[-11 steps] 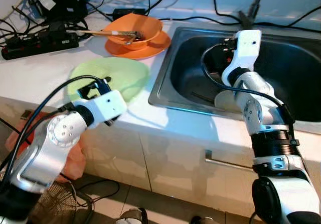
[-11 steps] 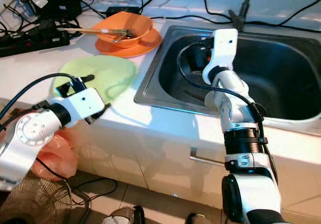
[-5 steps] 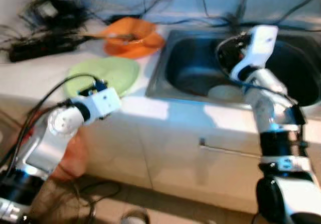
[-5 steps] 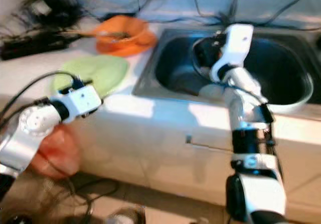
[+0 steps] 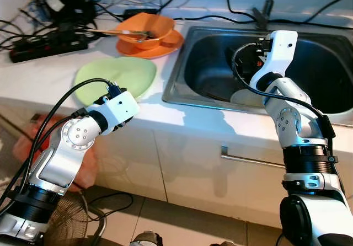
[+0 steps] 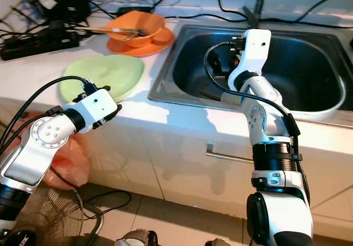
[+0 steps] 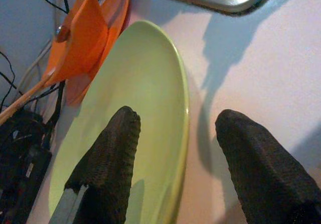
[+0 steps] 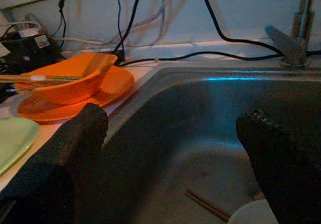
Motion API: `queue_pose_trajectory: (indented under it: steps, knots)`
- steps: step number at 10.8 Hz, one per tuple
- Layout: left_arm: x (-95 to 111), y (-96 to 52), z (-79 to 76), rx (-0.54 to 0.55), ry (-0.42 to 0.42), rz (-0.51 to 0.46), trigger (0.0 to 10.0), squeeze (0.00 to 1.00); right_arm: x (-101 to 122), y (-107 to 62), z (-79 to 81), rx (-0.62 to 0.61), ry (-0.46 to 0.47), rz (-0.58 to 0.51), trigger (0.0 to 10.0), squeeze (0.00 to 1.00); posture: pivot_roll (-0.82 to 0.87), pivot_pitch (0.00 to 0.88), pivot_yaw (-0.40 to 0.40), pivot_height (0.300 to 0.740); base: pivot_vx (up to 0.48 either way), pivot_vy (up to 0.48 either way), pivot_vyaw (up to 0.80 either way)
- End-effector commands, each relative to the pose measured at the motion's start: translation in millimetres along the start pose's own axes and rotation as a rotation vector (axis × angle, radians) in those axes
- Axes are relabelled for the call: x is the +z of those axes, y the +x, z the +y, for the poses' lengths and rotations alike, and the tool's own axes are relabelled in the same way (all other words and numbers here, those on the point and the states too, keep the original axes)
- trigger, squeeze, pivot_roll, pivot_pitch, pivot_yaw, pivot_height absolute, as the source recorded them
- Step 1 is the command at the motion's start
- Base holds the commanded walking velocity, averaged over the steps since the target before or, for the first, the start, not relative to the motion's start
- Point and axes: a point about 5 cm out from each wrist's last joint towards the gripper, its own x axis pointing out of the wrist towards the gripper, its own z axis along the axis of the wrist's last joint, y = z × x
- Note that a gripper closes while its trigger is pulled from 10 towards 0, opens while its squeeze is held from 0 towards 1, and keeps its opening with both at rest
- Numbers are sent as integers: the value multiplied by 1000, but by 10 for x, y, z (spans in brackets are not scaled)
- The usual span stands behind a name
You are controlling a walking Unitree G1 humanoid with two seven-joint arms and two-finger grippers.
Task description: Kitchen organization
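Observation:
A pale green plate [image 5: 116, 76] lies on the white counter, left of the steel sink [image 5: 182, 86]. My left gripper [image 7: 175, 169] is open at the plate's near rim, one finger [image 7: 108, 163] over the plate and the other over bare counter. Behind the plate an orange bowl [image 5: 144, 30] with chopsticks stands on an orange plate [image 5: 165, 48]. My right gripper [image 8: 175, 158] hangs open over the sink with nothing between its fingers. A white plate [image 5: 245, 97] and a pair of chopsticks [image 8: 208, 206] lie on the sink's bottom.
A power strip [image 5: 49, 41] and tangled cables crowd the back left of the counter. The faucet [image 5: 268, 6] rises behind the sink. Below the counter are a cabinet handle [image 5: 251, 159], an orange bag [image 5: 30, 146] and a fan [image 5: 66, 224] on the floor.
The head camera swung and blurred, then settled. Both grippers keep about the same places, left at the green plate's near rim, right over the sink.

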Motion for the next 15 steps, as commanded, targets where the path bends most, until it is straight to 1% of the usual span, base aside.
queue_pose_trajectory:
  steps: [1,3,6,7,8,11,15]
  knots:
    - [-111,-11,19,0,9,55,10000,0,-1,-20,-3,8,-1,6,10000,0,139,101,62,740,0,0,0]
    - [-325,-5,10,-22,44,160,10000,0,2,-22,8,16,0,6,10000,0,135,103,64,740,0,0,0]
    - [-436,51,33,-34,34,196,10000,0,7,-43,21,25,6,7,10000,0,130,113,69,740,0,0,0]
    - [-467,100,27,-52,12,189,2549,0,7,-52,27,27,9,7,10000,0,124,116,73,740,0,0,0]
    - [-499,145,24,-57,1,190,0,0,7,-61,15,24,12,8,10000,0,120,119,76,740,0,0,0]
    - [-498,209,18,-84,6,162,0,0,10,-82,-30,8,14,12,10000,0,115,123,77,740,0,0,0]
    - [-497,233,-5,-93,-3,136,0,0,7,-82,-46,2,16,17,10000,0,115,118,77,740,0,0,0]
